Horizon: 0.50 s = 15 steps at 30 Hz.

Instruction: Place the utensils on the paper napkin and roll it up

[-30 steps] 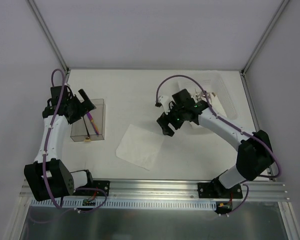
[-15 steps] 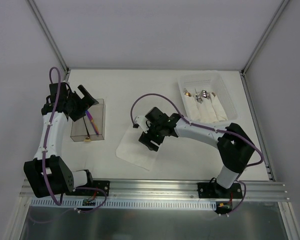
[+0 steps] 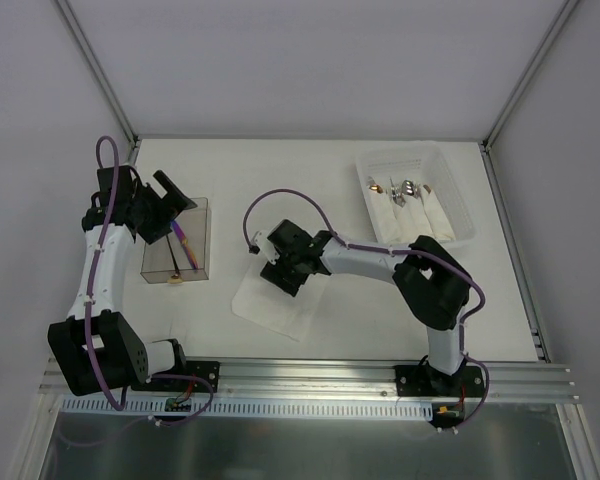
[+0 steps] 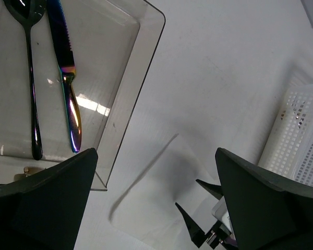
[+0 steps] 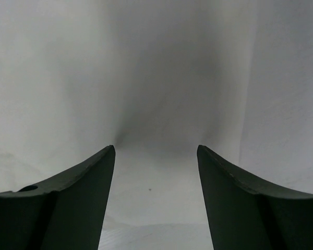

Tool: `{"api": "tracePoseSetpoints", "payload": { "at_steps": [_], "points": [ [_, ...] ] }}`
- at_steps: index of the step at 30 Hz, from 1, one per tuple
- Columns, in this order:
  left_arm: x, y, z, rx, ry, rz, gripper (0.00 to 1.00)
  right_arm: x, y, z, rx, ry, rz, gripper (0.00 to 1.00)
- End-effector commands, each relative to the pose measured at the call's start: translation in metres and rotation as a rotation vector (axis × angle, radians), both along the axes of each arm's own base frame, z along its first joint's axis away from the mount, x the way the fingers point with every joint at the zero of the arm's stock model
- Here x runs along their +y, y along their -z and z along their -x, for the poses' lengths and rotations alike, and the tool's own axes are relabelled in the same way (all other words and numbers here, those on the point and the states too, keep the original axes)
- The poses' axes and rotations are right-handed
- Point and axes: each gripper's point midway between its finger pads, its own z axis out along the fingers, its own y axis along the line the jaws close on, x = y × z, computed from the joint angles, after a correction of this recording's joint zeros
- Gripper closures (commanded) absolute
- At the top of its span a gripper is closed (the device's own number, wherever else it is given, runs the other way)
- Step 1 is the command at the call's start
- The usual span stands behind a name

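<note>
While the white table (image 3: 310, 190) fills most of the top view, the 2 arms reach across it from its near edge. The right arm (image 3: 380, 262) stretches left toward the middle, and the left arm (image 3: 98, 270) rises along the left side. A white basket (image 3: 458, 195) sits at the far right with silver and gold cutlery (image 3: 405, 188) inside. A clear plastic box (image 3: 178, 242) stands near the left edge.

The paper napkin (image 3: 275, 305) lies flat on the table between the arms, just right of the box. The right gripper (image 3: 280, 275) is over the napkin's far part, jaws parted with nothing between them; I cannot tell if the tips touch the paper. The left gripper (image 4: 156, 151) hangs above the box's far end, spread wide and empty.

Both utensils lie side by side in the box: the black spoon (image 4: 31, 78) and the iridescent knife (image 4: 68, 88).
</note>
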Motion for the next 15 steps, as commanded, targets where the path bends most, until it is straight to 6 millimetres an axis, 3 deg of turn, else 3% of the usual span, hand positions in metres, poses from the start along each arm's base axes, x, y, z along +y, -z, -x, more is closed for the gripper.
{"api": "tracePoseSetpoints", "payload": {
  "at_steps": [1,5,10,15],
  "points": [
    [0.001,-0.003,0.006,0.001,-0.024,0.020,0.01,0.010,-0.008,-0.032,-0.140,0.117,-0.029,0.34],
    [0.003,0.002,0.007,0.014,-0.034,0.021,0.01,-0.008,0.008,-0.044,-0.215,0.165,0.038,0.45],
    [0.003,0.011,0.004,0.043,-0.030,0.026,0.01,-0.024,0.036,-0.039,-0.197,0.171,0.139,0.47],
    [0.003,0.017,0.000,0.066,-0.015,0.037,0.01,-0.030,0.045,-0.046,-0.195,0.251,0.186,0.49]
  ]
}}
